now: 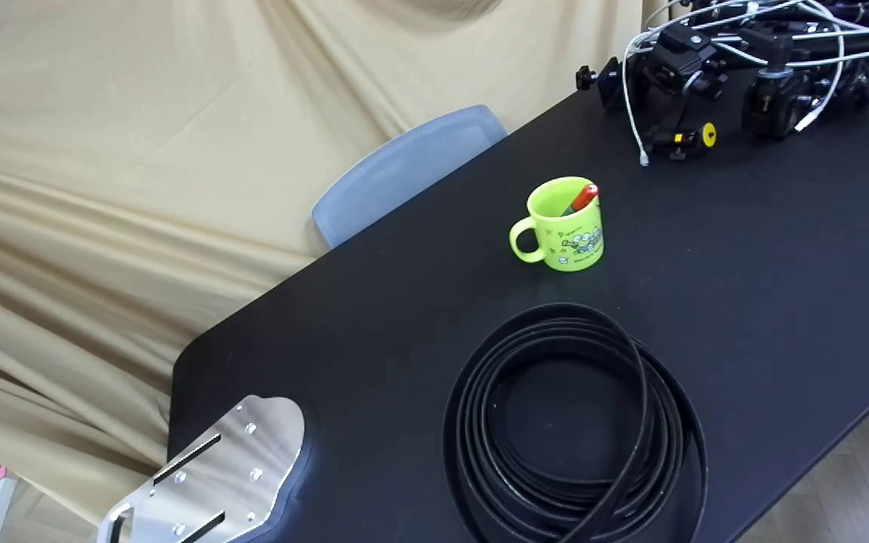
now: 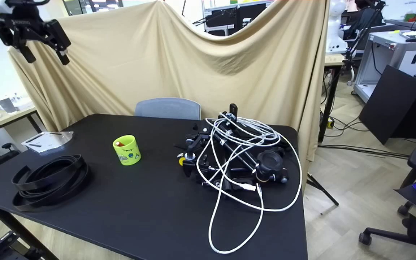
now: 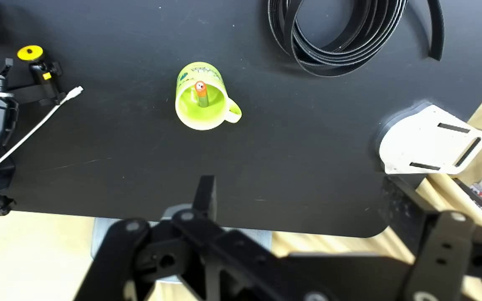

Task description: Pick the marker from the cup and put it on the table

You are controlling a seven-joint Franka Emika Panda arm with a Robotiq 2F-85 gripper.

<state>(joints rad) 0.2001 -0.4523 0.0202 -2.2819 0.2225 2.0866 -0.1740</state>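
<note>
The lime-green cup (image 1: pixel 566 245) stands upright on the black table (image 1: pixel 374 324). It also shows in an exterior view (image 2: pixel 130 156) and in the wrist view (image 3: pixel 199 72), with its handle at the side. The red marker (image 1: pixel 585 197) leans inside the cup, its red end near the rim; its lower part is partly hidden by the cup wall. The marker also shows in an exterior view (image 2: pixel 120 144) and in the wrist view (image 3: pixel 201 90). My gripper (image 2: pixel 47 59) is open and empty, high above the table's far left in that view. Its spread fingers (image 3: pixel 300 188) show in the wrist view, away from the cup.
A coiled black cable (image 1: pixel 472 407) lies on the table near the cup. A silver metal plate (image 1: pixel 216 467) sits at the table's end. Black clamps and stands with white cables (image 2: pixel 244 151) are heaped on the opposite side. A blue-grey chair (image 2: pixel 168 108) stands behind the table edge.
</note>
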